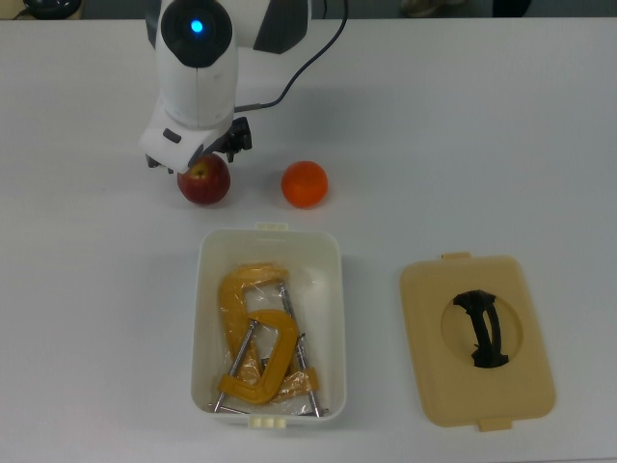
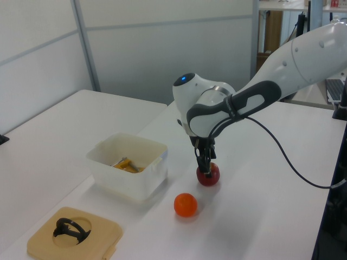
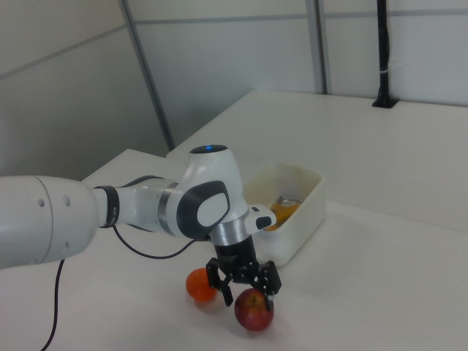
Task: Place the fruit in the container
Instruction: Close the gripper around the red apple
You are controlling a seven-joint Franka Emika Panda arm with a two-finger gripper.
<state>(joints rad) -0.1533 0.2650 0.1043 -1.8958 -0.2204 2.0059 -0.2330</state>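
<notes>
Tool [image 3: 243,287] sits spread wide over the apple [image 3: 254,310]; if it closes off-centre, the apple could roll away across the table [image 1: 482,145].

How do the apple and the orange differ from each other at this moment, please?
The apple is dark red with a yellowish stem patch; the orange is plain bright orange. The gripper is down over the apple, a finger on either side of it, while the orange sits free, with the apple and the container near it. In the top view, the apple lies left of the orange. Both are round, similar in size, and rest on the table outside the container.
</notes>
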